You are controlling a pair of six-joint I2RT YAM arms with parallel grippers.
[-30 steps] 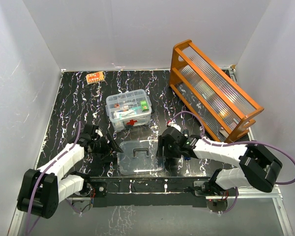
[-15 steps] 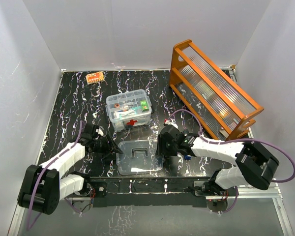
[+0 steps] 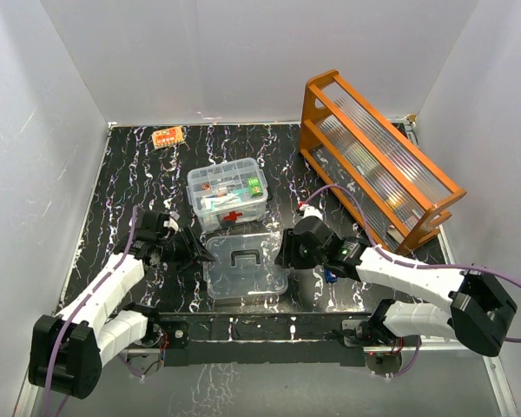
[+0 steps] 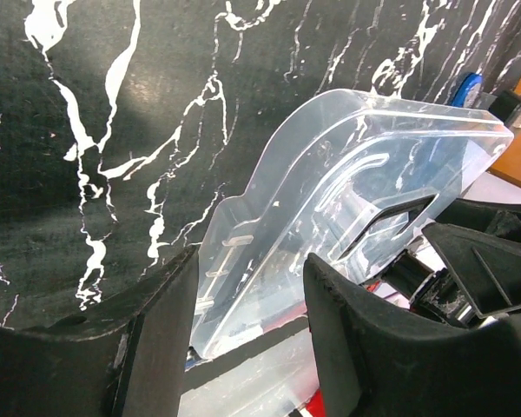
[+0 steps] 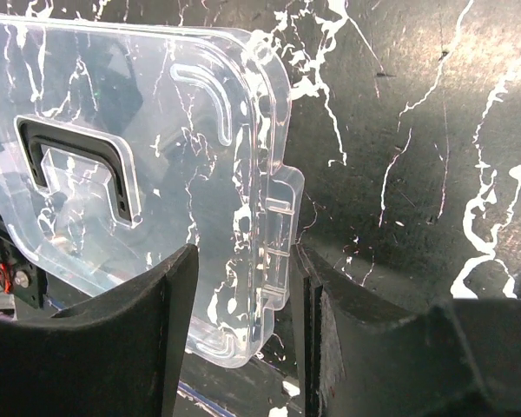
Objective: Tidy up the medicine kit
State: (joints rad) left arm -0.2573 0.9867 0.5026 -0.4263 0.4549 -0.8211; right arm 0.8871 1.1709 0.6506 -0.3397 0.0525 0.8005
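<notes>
Top external view is showing me holding the clear lid by both short ends, low in the middle of the frame. My left gripper is pinching its left latch tab and my right gripper is pinching the right one. In each wrist view the tab is sitting between my dark fingers, which are pressing on plastic rather than standing spread. The medicine kit box is sitting open just above the lid in the frame, with its red cross facing me.

To seat the lid well, I am judging that both wrists should be rising together and staying level, so the thin plastic is not twisting. The left wrist view is showing the lid tilting. From above I cannot quite tell whether its lower edge is clearing the table. The handle should be facing up and the tabs coming down over the box's short sides.

The lid's upper edge is lying near the box's front wall, so lifting comes before travelling. At the right of the frame the orange rack is crowding my right arm, while the left side is giving open room. A small orange packet is lying well apart at upper left.
</notes>
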